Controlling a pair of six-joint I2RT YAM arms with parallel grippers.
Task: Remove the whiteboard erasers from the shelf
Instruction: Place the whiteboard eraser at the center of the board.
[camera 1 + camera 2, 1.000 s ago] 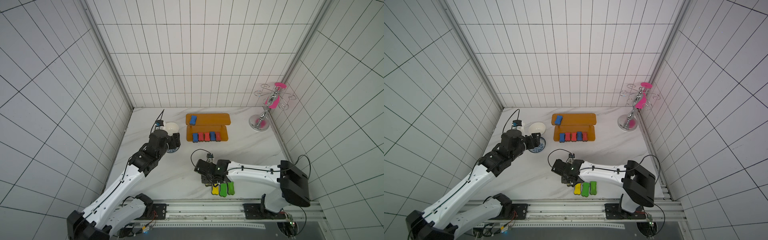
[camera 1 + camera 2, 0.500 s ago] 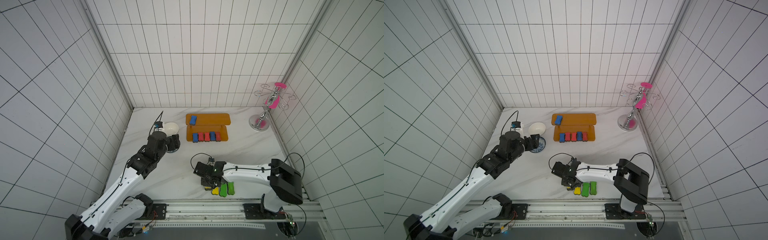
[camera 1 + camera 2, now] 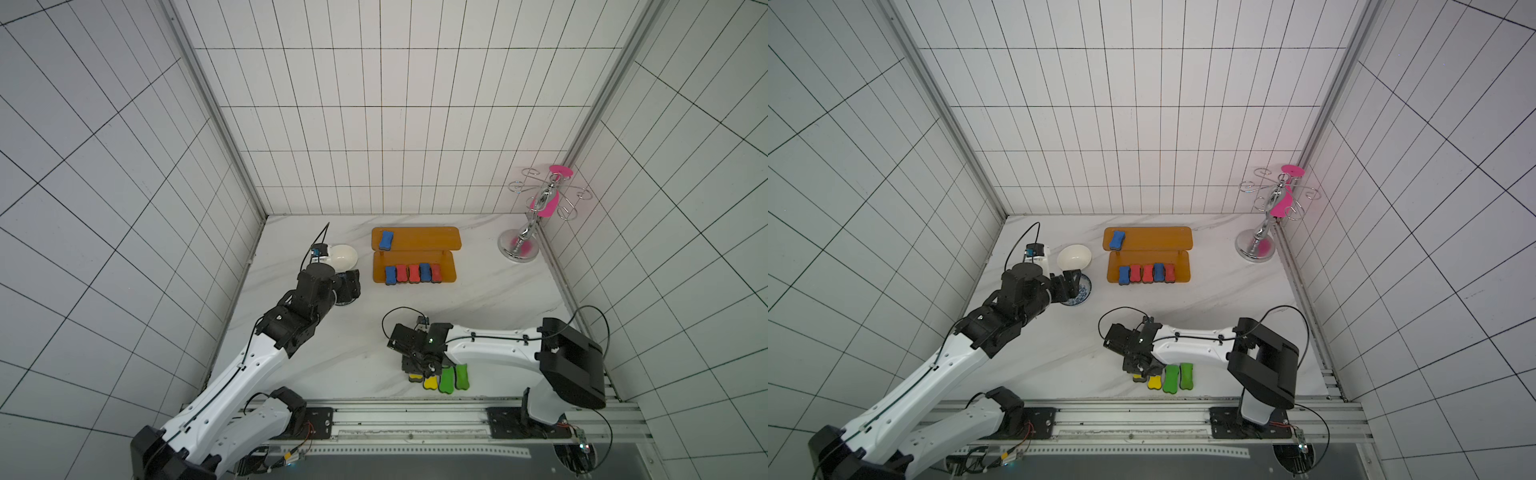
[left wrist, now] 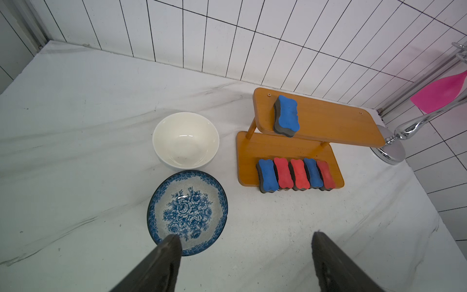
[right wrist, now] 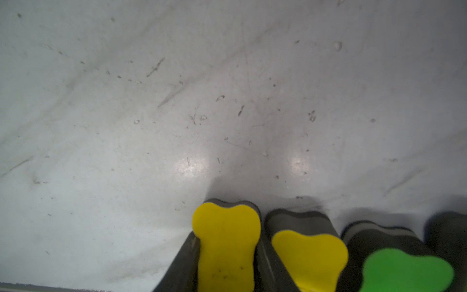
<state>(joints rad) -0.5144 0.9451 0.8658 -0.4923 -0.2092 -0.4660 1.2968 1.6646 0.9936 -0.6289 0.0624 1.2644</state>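
The orange-brown shelf (image 3: pixel 432 239) stands at the back. One blue eraser (image 3: pixel 386 240) lies on its upper board. A row of blue and red erasers (image 3: pixel 412 273) lies on the lower board. Near the front edge lie a yellow eraser (image 3: pixel 431 382) and two green erasers (image 3: pixel 446 379). My right gripper (image 3: pixel 417 370) is low over another yellow eraser (image 5: pixel 226 242), which lies beside that row. Its fingers flank the eraser closely, and I cannot see whether they still press it. My left gripper (image 4: pixel 245 235) hovers open and empty by the blue-patterned plate (image 4: pixel 187 209).
A white bowl (image 4: pixel 185 140) sits behind the patterned plate, left of the shelf. A chrome-and-pink cup rack (image 3: pixel 536 216) stands in the back right corner. Tiled walls close in three sides, and a metal rail (image 3: pixel 415 419) runs along the front edge.
The right gripper has come down toward the front edge with the yellow eraser, now beside the other yellow one. The left arm has barely moved.
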